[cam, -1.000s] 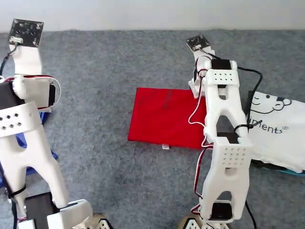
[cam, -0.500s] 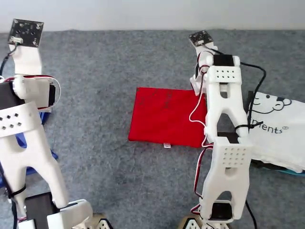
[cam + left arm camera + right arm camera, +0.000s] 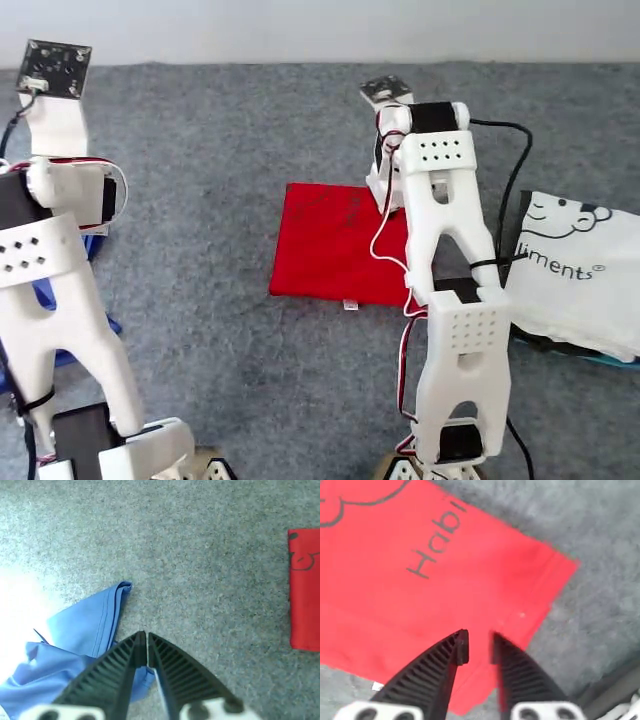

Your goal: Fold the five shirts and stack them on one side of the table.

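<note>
A folded red shirt [image 3: 335, 245] with dark print lies on the grey table, mid-right. My right gripper [image 3: 383, 180] hangs over its far edge. In the right wrist view the gripper [image 3: 479, 641] stands slightly open just above the red shirt [image 3: 420, 595], near one corner, with nothing between its fingers. A crumpled blue shirt [image 3: 47, 296] lies under the left arm at the table's left edge. My left gripper [image 3: 147, 636] is shut and empty above the edge of the blue shirt [image 3: 85, 630]. A folded white shirt [image 3: 580, 270] with a bear print lies at the right.
Dark and light-blue fabric edges [image 3: 575, 350] stick out from under the white shirt. The red shirt's edge [image 3: 305, 590] is seen far off from the left gripper. The grey carpet [image 3: 230, 150] covers the table between the arms.
The right arm has swung left along the red shirt's far edge, away from the white shirt. The left arm has stayed still.
</note>
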Controlling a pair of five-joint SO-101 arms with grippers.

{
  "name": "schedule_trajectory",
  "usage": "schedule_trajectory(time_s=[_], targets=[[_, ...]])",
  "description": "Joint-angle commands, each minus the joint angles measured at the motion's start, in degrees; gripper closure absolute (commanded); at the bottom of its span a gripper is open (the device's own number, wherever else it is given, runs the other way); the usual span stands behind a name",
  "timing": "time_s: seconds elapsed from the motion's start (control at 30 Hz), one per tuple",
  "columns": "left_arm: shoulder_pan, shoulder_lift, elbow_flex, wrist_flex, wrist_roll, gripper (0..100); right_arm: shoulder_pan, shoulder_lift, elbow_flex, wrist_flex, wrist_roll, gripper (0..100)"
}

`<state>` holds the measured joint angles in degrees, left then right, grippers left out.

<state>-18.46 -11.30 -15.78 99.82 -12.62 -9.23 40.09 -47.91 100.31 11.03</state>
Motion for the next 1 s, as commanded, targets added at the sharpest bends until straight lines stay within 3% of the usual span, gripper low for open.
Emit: schedule_trajectory(time_s=[0.0, 0.13, 0.53, 0.6, 0.73, 0.97], targets=[[-0.44, -2.02, -0.04, 0.53, -0.26, 99, -0.13, -4.09, -2.02, 2.24, -8.35, 68.4], [-0.44, -2.20, -0.04, 0.53, -0.35, 99, -0.13, -1.45, -2.20, 1.27, -14.59, 63.0], [-0.44, -1.93, -0.04, 0.53, -0.18, 99, -1.63, 14.73, -2.37, 0.13, -21.98, 65.2], [-0.44, -1.76, -0.04, 0.53, -0.18, 99, -2.68, 15.78, -2.37, 0.22, -21.10, 72.7], [-0.44, -1.76, -0.04, 0.53, -0.18, 99, -3.38, 16.22, -2.46, -0.48, -12.40, 98.5], [-0.44, -1.76, -0.04, 0.53, -0.26, 99, -1.71, 16.22, -2.46, 0.22, -3.87, 98.7]])
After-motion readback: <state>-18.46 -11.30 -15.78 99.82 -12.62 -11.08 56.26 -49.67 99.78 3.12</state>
